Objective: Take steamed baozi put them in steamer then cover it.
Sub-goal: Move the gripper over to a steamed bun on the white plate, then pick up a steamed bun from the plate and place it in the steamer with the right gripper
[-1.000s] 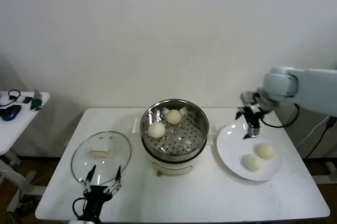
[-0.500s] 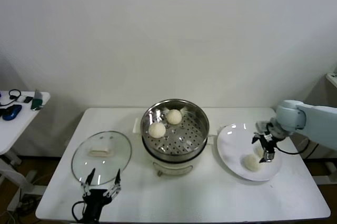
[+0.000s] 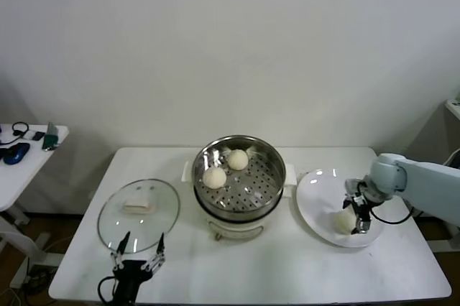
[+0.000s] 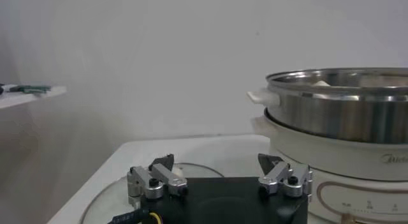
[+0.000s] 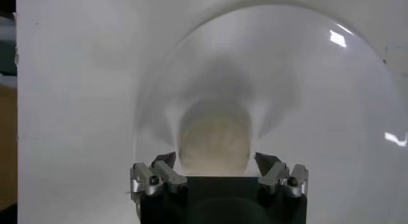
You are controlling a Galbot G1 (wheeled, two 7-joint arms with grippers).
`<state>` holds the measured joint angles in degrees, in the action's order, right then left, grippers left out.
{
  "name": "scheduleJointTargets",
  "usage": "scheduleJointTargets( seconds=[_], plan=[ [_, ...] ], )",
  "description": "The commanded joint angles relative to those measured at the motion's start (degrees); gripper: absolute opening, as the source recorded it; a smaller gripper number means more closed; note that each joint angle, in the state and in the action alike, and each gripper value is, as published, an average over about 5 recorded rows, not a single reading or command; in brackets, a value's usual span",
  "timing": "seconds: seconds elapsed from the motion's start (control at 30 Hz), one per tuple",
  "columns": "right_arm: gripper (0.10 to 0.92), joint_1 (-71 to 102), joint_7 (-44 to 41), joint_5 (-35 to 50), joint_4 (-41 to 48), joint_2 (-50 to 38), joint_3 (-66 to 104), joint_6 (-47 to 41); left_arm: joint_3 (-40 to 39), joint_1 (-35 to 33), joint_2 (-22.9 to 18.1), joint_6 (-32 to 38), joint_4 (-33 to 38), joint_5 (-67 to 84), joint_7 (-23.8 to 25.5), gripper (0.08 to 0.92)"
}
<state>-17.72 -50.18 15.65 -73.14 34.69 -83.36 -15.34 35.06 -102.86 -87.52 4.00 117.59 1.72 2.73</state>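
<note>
In the steamer: two steamed baozi point(image 3: 214, 177) point(image 3: 237, 159) lie on the perforated floor of the steamer point(image 3: 269, 177), centre of the head view.
On the plate: at least one bun point(image 3: 344, 221) sits on the white plate point(image 3: 316, 191) at right; a second is probably hidden behind the arm.
Right gripper point(image 3: 357, 214): down over the plate, jaws spread either side of that bun point(image 5: 214, 142), not yet pinching it.
Left gripper point(image 3: 136, 251): idle at lower left, jaws spread, just before the cover point(image 3: 137, 207).
Cover: lies flat on the surface point(image 3: 244, 263), left of the steamer.
Progress: roughly halfway; remaining buns and covering are left.
</note>
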Motion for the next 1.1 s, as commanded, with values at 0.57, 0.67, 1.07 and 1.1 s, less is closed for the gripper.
scheduleJointTargets(
  seconds=[0.57,0.67,1.07,1.1],
  plan=[
    [0.653,-32.19,-6.99,2.24,-3.18,5.13,-15.63,13.52,-0.17,-0.12,-0.15,-0.52,0.99,-0.99,-0.07,0.823],
    [0.653,-42.01,-9.65,3.49,-3.85,10.15,-17.58,20.27,-0.45,-0.04,-0.24,-0.68,0.96,-1.55,-0.01,0.823],
    [0.653,-49.28,-8.64,1.6,-22.39,26.77,-7.97,27.77,-0.72,0.0,-0.32,-0.89,0.69,-2.3,0.05,0.823],
    [0.652,-47.79,-8.02,-0.15,-24.13,27.81,-7.61,27.72,-0.64,-0.05,-0.34,-0.9,0.79,-2.25,0.05,0.823]
  ],
)
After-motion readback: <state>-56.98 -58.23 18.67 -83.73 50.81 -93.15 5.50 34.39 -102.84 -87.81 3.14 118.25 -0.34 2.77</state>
